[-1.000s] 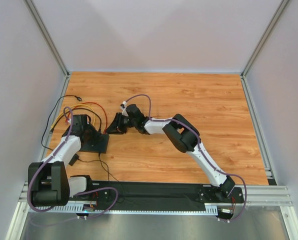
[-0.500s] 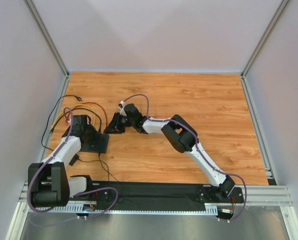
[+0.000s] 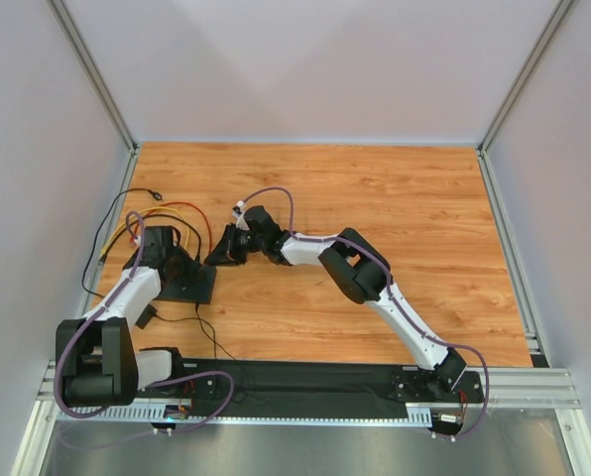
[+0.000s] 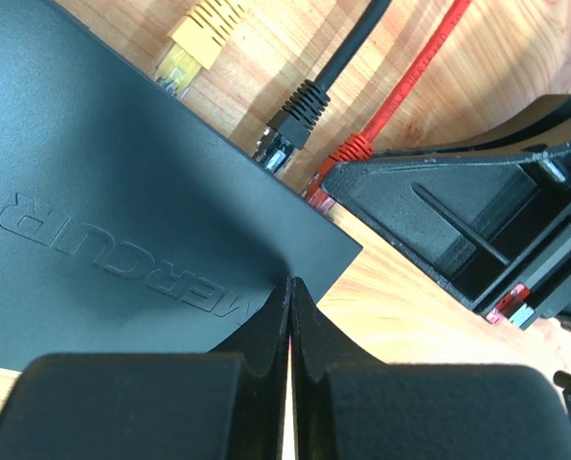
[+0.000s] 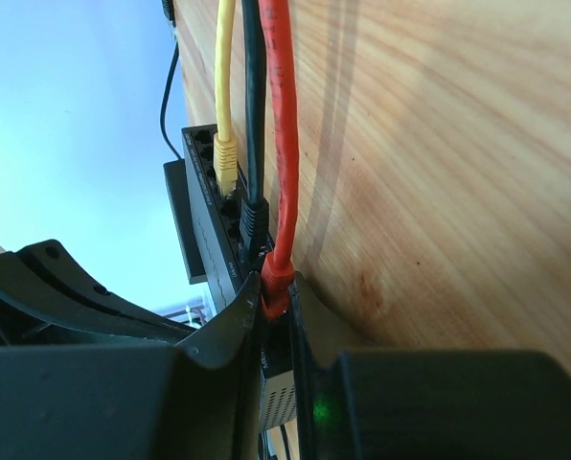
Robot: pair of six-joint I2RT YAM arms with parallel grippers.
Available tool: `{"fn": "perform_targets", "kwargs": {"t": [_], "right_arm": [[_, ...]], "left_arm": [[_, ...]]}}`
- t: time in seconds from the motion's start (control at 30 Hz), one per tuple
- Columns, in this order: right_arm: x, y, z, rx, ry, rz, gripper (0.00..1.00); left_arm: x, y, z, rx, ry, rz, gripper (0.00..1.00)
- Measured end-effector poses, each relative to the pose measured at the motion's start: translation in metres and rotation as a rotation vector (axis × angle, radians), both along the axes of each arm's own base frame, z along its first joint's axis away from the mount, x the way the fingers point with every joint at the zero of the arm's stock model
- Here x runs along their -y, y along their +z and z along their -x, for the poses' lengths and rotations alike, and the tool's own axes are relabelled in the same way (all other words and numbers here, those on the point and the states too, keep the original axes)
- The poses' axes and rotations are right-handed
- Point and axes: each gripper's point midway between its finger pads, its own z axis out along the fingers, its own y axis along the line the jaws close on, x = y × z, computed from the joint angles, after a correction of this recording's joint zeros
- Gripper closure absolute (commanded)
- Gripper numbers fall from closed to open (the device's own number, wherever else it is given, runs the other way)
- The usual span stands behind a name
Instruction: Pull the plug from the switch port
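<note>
Near the left edge of the wood-grain tabletop (image 3: pixel 395 198): switch (image 4: pixel 123 211), a flat matte-black box whose fine-textured top bears embossed lettering. Three booted plugs are seated side by side in its ports: yellow plug (image 4: pixel 197 34), black plug (image 4: pixel 295 107), red plug (image 5: pixel 276 276). The red plug is pinched between the right gripper's (image 5: pixel 277 309) black fingers. The left gripper's (image 4: pixel 290 287) fingers are pressed together, tips set on the switch's top near a corner.

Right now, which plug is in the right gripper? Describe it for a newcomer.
Find the flat black switch on the table's left. A yellow plug, black plug and red plug line one edge. It's the red one at the switch's corner, inside the right gripper.
</note>
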Motion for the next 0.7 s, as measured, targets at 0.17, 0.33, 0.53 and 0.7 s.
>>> {"fn": "perform_targets", "kwargs": {"t": [0.17,0.33,0.53,0.7], "right_arm": [[-0.0005,0.0000,-0.0009,0.006,-0.002,0.001,1.00],[-0.0010,0.0008,-0.0024,0.005,-0.012,-0.004,1.00],[-0.0013,0.0012,-0.0057,-0.061,-0.046,-0.019,1.00],[-0.0008,0.0010,-0.0076,-0.073,-0.056,-0.016,1.00]], "left_arm": [[-0.0015,-0.0009,-0.0021,-0.064,0.020,0.001,1.00],[-0.0023,-0.0015,-0.0029,-0.096,0.027,-0.001,1.00],[-0.0033,-0.0033,-0.0049,-0.105,0.036,-0.004,1.00],[-0.0050,-0.0036,-0.0055,-0.104,0.041,-0.013,1.00]]}}
